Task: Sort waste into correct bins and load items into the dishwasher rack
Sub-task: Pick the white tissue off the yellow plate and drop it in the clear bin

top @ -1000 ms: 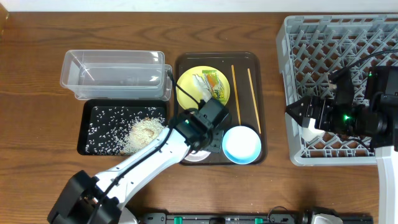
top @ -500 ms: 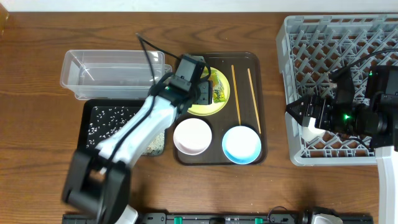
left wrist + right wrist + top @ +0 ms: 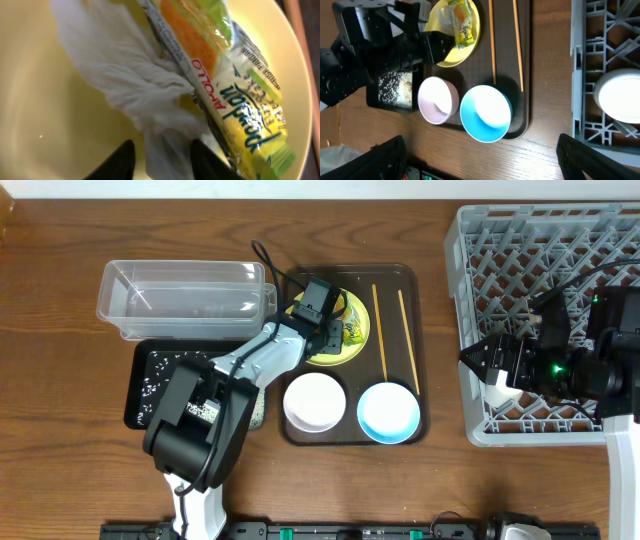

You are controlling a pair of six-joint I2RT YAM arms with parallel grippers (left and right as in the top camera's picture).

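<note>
My left gripper (image 3: 324, 330) is low over the pale yellow plate (image 3: 335, 356). Its jaws (image 3: 162, 160) are open and straddle the crumpled white napkin (image 3: 130, 75), which lies on the plate (image 3: 45, 120) beside the green-orange-yellow wrapper (image 3: 235, 85). The wrapper also shows in the overhead view (image 3: 350, 330). The white bowl (image 3: 313, 402) and the light blue bowl (image 3: 388, 412) stand empty in front of the plate. Two chopsticks (image 3: 379, 330) lie to its right. My right gripper (image 3: 478, 360) is wide open and empty over the grey rack's (image 3: 540, 240) left wall. A white cup (image 3: 620, 95) sits in the rack.
The dishes rest on a dark brown serving tray (image 3: 420, 280). The clear tub (image 3: 185, 300) stands at the left, with the black tray (image 3: 140, 405) holding rice scraps (image 3: 165, 370) in front of it. My left arm crosses the black tray's right end.
My left gripper has left the white bowl standing on the serving tray and moved back to the yellow plate, coming down around the napkin. The right arm has not moved.
</note>
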